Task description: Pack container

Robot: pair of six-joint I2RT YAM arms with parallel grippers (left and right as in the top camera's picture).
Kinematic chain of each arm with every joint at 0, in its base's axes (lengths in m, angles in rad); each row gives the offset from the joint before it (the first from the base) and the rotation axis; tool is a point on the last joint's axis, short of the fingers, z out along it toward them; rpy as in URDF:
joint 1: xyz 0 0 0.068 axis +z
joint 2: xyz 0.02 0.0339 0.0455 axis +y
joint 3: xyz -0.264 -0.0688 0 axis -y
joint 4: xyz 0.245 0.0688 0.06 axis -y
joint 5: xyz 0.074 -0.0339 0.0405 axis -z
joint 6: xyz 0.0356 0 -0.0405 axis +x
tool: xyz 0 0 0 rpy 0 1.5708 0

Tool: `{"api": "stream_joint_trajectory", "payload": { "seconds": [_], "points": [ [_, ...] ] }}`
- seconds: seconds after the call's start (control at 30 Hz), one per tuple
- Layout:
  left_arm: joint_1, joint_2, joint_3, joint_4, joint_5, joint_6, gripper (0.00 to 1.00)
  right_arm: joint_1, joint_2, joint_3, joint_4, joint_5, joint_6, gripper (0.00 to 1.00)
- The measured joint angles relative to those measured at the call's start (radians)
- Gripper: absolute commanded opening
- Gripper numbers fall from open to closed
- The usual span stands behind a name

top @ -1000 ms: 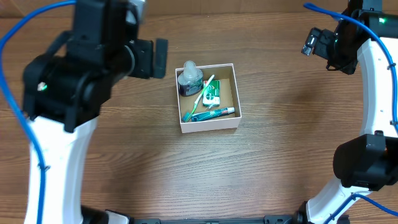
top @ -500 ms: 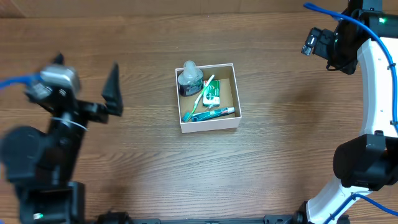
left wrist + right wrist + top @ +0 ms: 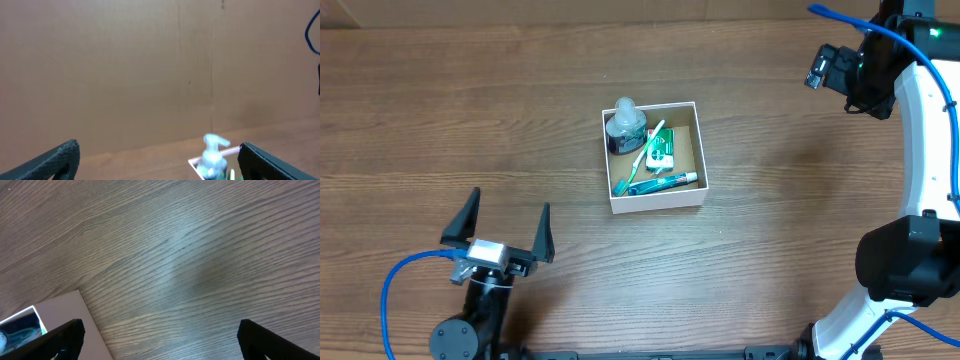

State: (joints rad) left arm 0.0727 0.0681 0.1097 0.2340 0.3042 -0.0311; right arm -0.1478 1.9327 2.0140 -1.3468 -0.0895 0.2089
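The container [image 3: 658, 197], a shallow white-walled box with a brown inside, sits at the table's middle. In it are a pump bottle [image 3: 625, 127], a green and white toothbrush [image 3: 646, 152], a green box [image 3: 663, 149] and a teal toothpaste tube [image 3: 665, 182]. My left gripper [image 3: 500, 232] is open and empty, high near the front left, well away from the container. In the left wrist view it [image 3: 162, 162] faces the cardboard wall, with the blurred pump bottle [image 3: 214, 155] at lower right. My right gripper [image 3: 160, 340] is open and empty above bare wood, with the container's corner [image 3: 55, 315] at lower left.
A brown cardboard wall [image 3: 150, 65] stands behind the table. The right arm's white links [image 3: 925, 130] run down the right side. A blue cable [image 3: 405, 275] loops by the left arm's base.
My left arm has swung from the upper left, beside the container, down to the front left, with its jaws open. The right arm and the container's contents have not moved.
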Motion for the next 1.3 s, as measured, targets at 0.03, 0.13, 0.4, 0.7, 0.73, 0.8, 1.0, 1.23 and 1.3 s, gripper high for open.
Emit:
{"api": "stream_joint_trajectory", "payload": {
  "seconds": [0.03,0.13,0.4,0.7,0.73,0.8,1.0,1.23,1.3],
  "points": [
    [0.000,-0.025,-0.033,-0.001,0.000,-0.003,1.00,0.000,0.000,0.000,0.001,0.000,0.000,1.00],
    [0.000,-0.050,-0.089,-0.035,-0.001,-0.019,1.00,0.000,0.000,0.000,0.000,0.000,0.000,1.00],
    [0.000,-0.055,-0.102,-0.287,-0.032,-0.012,1.00,0.000,0.000,0.000,0.001,0.001,0.000,1.00],
    [0.000,-0.055,-0.102,-0.287,-0.039,0.031,1.00,0.000,0.000,0.000,0.000,0.000,0.000,1.00],
    [0.000,-0.055,-0.102,-0.287,-0.039,0.031,1.00,0.000,0.000,0.000,0.000,0.000,0.000,1.00],
    [0.000,-0.055,-0.102,-0.287,-0.039,0.031,1.00,0.000,0.000,0.000,0.001,0.000,0.000,1.00],
    [0.000,-0.055,-0.102,-0.287,-0.039,0.031,1.00,0.000,0.000,0.000,0.001,0.000,0.000,1.00],
    [0.000,-0.055,-0.102,-0.287,-0.039,0.031,1.00,0.000,0.000,0.000,0.000,0.000,0.000,1.00],
    [0.000,-0.055,-0.102,-0.287,-0.039,0.031,1.00,0.000,0.000,0.000,0.001,0.000,0.000,1.00]
  ]
}}
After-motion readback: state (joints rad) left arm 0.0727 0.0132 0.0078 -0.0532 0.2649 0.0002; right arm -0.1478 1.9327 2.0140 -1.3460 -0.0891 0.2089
